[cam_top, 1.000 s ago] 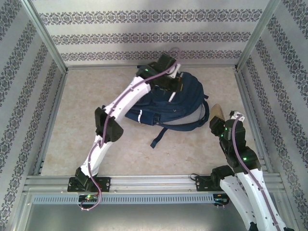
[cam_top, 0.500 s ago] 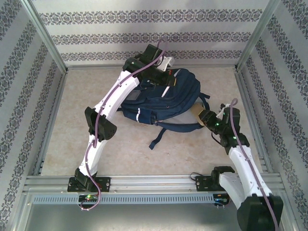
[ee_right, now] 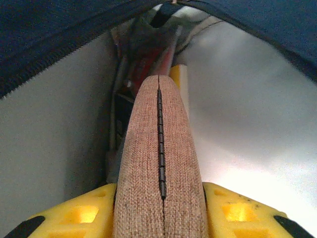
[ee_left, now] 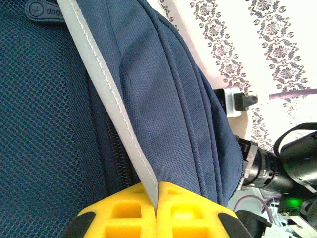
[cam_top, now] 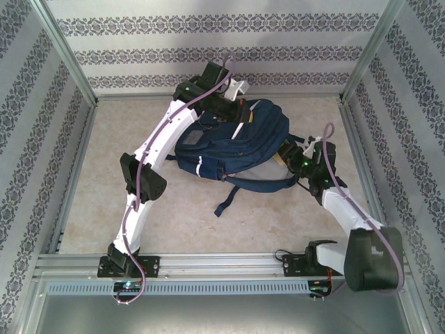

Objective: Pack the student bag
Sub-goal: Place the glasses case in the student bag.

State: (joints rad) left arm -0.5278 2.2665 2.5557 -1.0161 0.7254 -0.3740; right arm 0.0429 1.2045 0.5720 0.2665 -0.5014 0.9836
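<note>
The student bag [cam_top: 236, 142], navy with white stripes, lies in the middle of the table. My left gripper [cam_top: 235, 115] is at the bag's far top edge. In the left wrist view its yellow fingers [ee_left: 124, 213] are shut on a grey trim strip [ee_left: 116, 114] of the student bag [ee_left: 173, 99]. My right gripper [cam_top: 290, 154] is at the bag's right side, at its opening. It is shut on a tan woven pouch [ee_right: 153, 148] with a black zipper. The pouch points into the bag, between its grey lining [ee_right: 247, 99] and navy zipper edge [ee_right: 44, 39].
Red and yellow items [ee_right: 151, 54] sit deep inside the bag, ahead of the pouch. A dark strap [cam_top: 228, 198] trails from the bag toward the front. Metal frame rails [cam_top: 208, 264] and patterned walls [cam_top: 208, 52] enclose the table.
My right arm has swung left and forward, carrying the tan pouch from beside the bag into its opening. My left gripper has pulled the bag's top edge slightly back and left.
</note>
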